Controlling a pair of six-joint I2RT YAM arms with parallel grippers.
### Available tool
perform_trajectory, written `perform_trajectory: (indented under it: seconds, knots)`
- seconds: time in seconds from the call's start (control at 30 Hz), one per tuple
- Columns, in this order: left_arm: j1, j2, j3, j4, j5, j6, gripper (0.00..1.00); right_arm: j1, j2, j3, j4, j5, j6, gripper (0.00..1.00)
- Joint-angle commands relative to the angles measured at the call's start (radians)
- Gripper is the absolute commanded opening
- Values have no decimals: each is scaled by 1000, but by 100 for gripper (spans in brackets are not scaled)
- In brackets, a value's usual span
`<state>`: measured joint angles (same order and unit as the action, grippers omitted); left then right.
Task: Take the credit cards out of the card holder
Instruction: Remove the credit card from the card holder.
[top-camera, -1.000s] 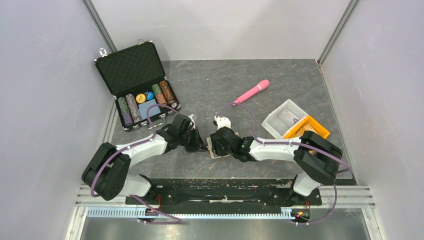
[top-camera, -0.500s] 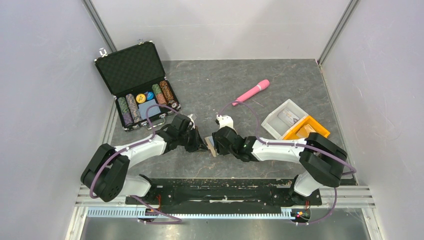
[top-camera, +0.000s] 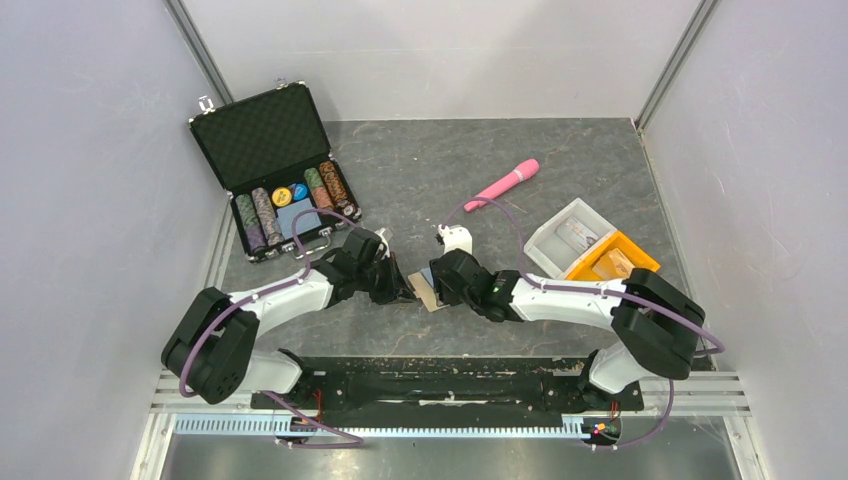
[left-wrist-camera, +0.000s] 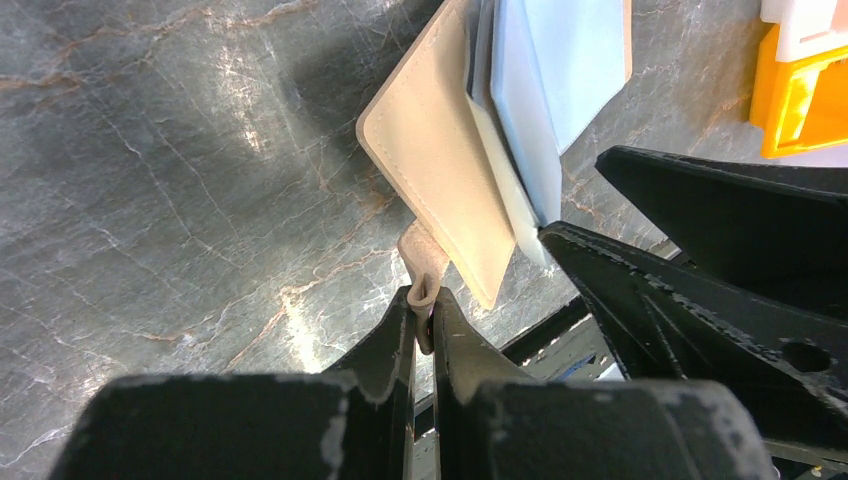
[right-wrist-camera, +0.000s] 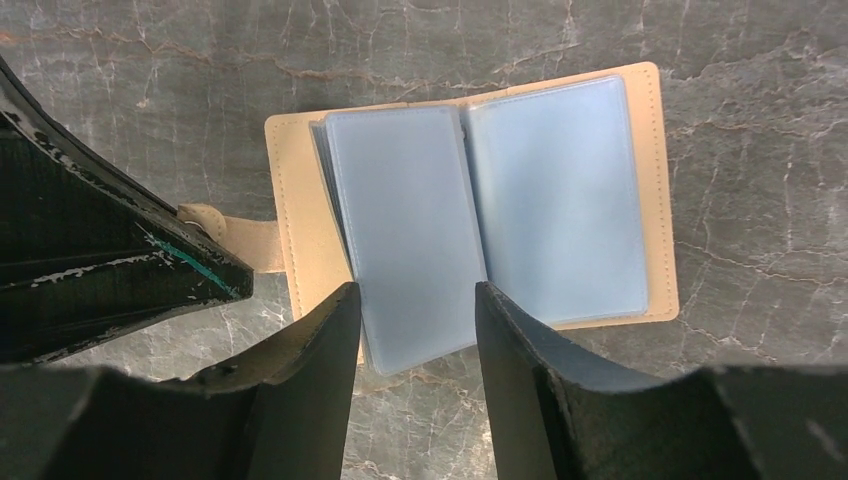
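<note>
The tan card holder (top-camera: 431, 294) lies open on the table between my two grippers. Its pale blue inner sleeves (right-wrist-camera: 560, 200) face up, and no credit card shows in them. My left gripper (top-camera: 408, 290) is shut on the holder's snap tab (left-wrist-camera: 425, 255) and holds the left cover (left-wrist-camera: 440, 170) tilted up. My right gripper (right-wrist-camera: 412, 290) is open just above the holder's near edge, with the left stack of sleeves between its fingers. It also shows in the top view (top-camera: 440, 280).
An open black poker-chip case (top-camera: 280, 180) stands at the back left. A pink pen-like stick (top-camera: 505, 184) lies mid-back. A clear tray (top-camera: 570, 235) and an orange tray (top-camera: 630, 255) holding a tan flat piece sit at the right.
My right gripper has shifted slightly farther from the base, uncovering more of the holder. My left gripper keeps its hold on the tab and has barely moved.
</note>
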<state>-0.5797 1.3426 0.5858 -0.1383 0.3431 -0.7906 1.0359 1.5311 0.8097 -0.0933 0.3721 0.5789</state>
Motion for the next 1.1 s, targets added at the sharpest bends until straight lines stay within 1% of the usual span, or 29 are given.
perform_trajectory:
  seconds: [0.0, 0.2, 0.33, 0.43, 0.57, 0.83, 1.07]
  knots:
    - [-2, -19, -5, 11, 16, -9, 2, -12, -49, 8, -5, 46, -21, 48]
    - [-2, -19, -5, 11, 16, -9, 2, -32, -68, -7, -1, 38, -27, 51]
    - [-2, -18, -6, 11, 16, -9, 2, -43, -76, -24, 11, 26, -24, 45]
    - [-2, -17, -6, 11, 15, -7, 2, -48, -84, -30, 9, 30, -25, 45]
    - [-2, -16, -6, 11, 17, -7, 2, -57, -89, -35, 1, 36, -33, 52]
    - [-2, -18, -6, 11, 17, -7, 2, -67, -95, -32, -19, 61, -52, 63]
    - [-2, -22, -6, 10, 17, -9, 2, -76, -101, -16, -41, 81, -78, 67]
